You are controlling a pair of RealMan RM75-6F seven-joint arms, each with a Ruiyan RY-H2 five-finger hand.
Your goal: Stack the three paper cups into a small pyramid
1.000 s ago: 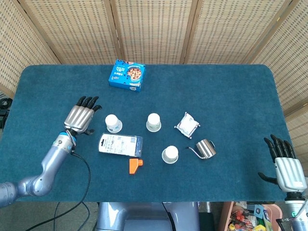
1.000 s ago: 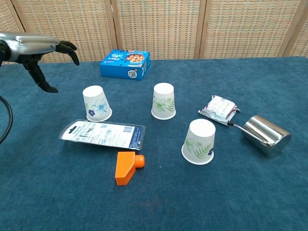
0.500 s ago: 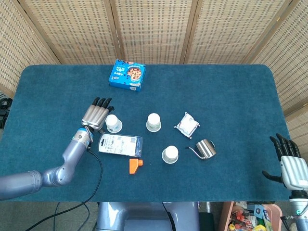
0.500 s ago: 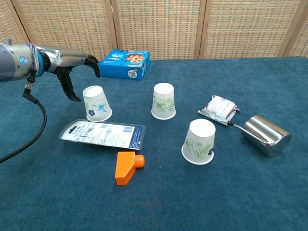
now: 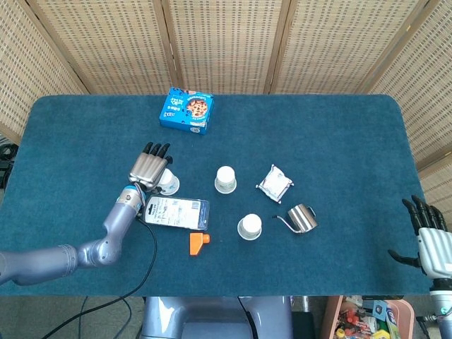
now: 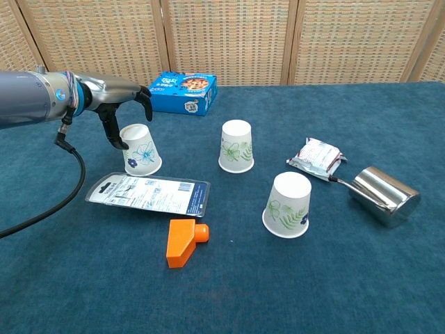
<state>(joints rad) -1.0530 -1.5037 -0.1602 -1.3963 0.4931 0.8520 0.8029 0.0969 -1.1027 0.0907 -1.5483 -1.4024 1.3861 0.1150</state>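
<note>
Three white paper cups with leaf and flower prints stand upside down on the blue table. The left cup (image 5: 169, 183) (image 6: 140, 149) is beside my left hand (image 5: 150, 168) (image 6: 117, 96), whose spread fingers arch over its top while the thumb (image 6: 113, 133) hangs at its left side, holding nothing. The middle cup (image 5: 225, 179) (image 6: 236, 146) and the front cup (image 5: 249, 227) (image 6: 288, 204) stand apart, untouched. My right hand (image 5: 429, 241) hovers open off the table's front right corner, seen only in the head view.
A blue cookie box (image 5: 187, 111) (image 6: 181, 92) lies at the back. A blister pack (image 5: 176, 212) (image 6: 148, 193) and an orange piece (image 5: 198, 243) (image 6: 184, 242) lie in front of the left cup. A white packet (image 5: 275, 183) and a steel pitcher (image 5: 302, 218) (image 6: 383, 195) sit on the right.
My left hand has swung right from the table's left side until it reaches the left cup. The right hand has shifted slightly outward at the frame's corner. No cup has moved.
</note>
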